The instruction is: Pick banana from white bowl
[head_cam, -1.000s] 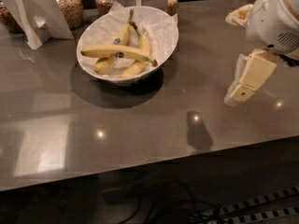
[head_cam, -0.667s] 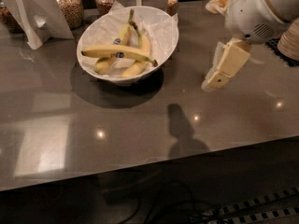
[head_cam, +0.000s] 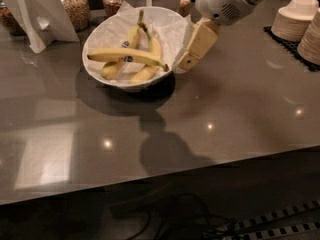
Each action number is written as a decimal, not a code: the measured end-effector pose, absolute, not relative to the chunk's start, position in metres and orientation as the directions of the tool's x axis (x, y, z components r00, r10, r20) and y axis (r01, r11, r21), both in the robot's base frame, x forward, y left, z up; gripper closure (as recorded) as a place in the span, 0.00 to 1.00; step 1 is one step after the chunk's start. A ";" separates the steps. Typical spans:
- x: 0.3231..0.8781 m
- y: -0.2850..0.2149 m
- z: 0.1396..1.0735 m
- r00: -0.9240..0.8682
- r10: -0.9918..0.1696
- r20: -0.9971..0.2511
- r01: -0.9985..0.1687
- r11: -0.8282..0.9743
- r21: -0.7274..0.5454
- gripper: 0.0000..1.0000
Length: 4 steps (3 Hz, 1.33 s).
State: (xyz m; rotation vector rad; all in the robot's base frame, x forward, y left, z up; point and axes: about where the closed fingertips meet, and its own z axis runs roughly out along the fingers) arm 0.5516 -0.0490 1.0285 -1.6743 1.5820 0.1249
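While tracking the banana (head_cam: 125,57), finding it lying topmost inside the white bowl (head_cam: 95,39), nearly level and running left to right across the bowl's middle, with a blue sticker (head_cam: 128,59) at mid-length and the dark tip pointing right toward the rim. Noting it resting across two curved bananas (head_cam: 152,46), both angling toward the bowl's far side with stems close together near the back rim. Seeing crinkled white paper (head_cam: 172,26) lining the bowl and sticking up past its right edge. Logging the gripper (head_cam: 184,64) hanging just beside the bowl's right rim, tilted down and to the left, tip near the banana's dark end, with nothing seen in its grasp and its fingers spread open; not managing to tell whether touching rim or paper. Tracing it up and right to the white arm housing (head_cam: 220,1) entering from the top edge. Recording the bowl sitting on a grey glossy countertop (head_cam: 225,114), toward the rear left, with the arm shadow (head_cam: 160,151) falling in front of it. Noting glass jars (head_cam: 75,6) of dry food and a white folded card (head_cam: 35,19) standing behind and left of the bowl, and stacks of pale paper bowls (head_cam: 300,21) sitting on a black mat (head_cam: 274,33) well apart at far right. Spotting cables (head_cam: 165,219) lying on the dark floor below the counter edge.
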 end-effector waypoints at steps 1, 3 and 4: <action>0.573 0.019 1.032 0.284 -0.775 -0.565 -0.856 0.061 -0.513 0.00; 0.576 0.016 1.028 0.292 -0.812 -0.505 -0.844 0.030 -0.536 0.00; 0.600 0.009 1.011 0.297 -0.853 -0.430 -0.829 -0.007 -0.560 0.02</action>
